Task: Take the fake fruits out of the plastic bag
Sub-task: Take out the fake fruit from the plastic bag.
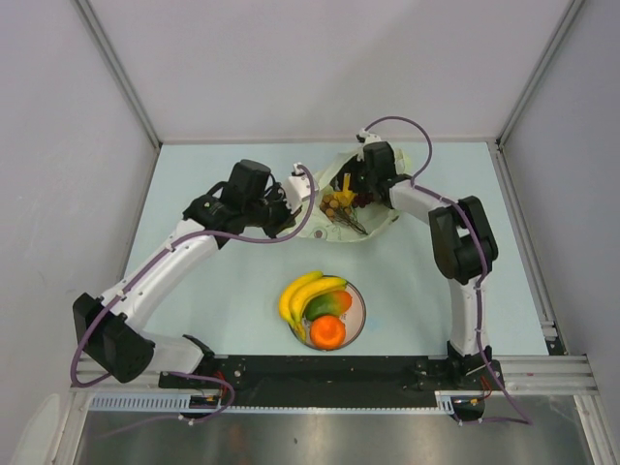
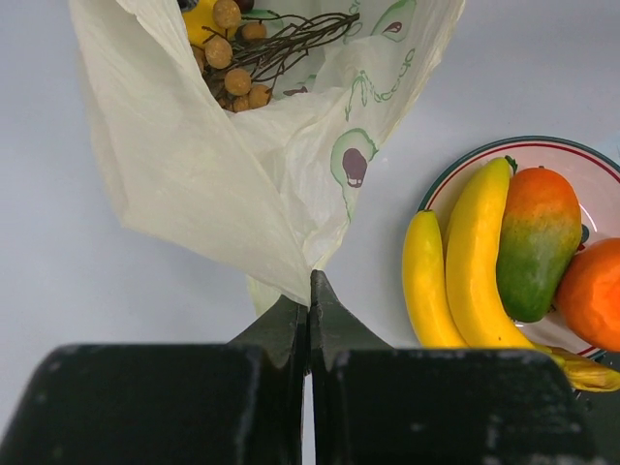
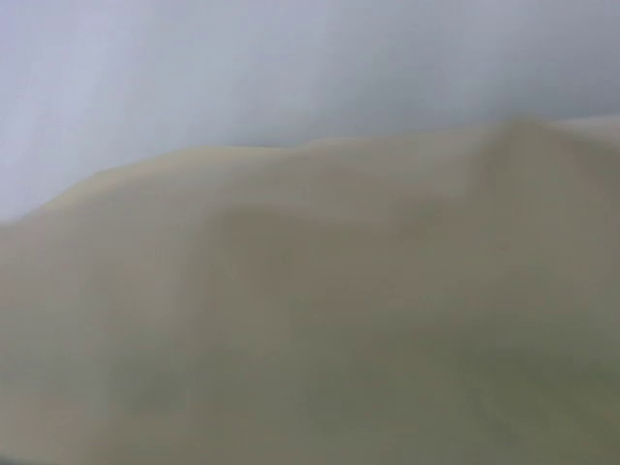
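Tabletop [image 1: 194, 174] pale blue under plastic bag [image 1: 378, 228]; walls [image 1: 58, 116] grey.

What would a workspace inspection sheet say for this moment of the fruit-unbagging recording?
Surface: pale blue table, no spills seen.
Job's things: banana bunch, mango and orange on the plate; berry bunch inside the plastic bag.
Clutter: nothing seen.
Grippers: left gripper shut on the bag's edge; right gripper at the bag's mouth, opening not visible.
Cables: purple cables run along both arms, no snag seen.
Surroundings: grey walls on three sides; metal rail at the near edge.
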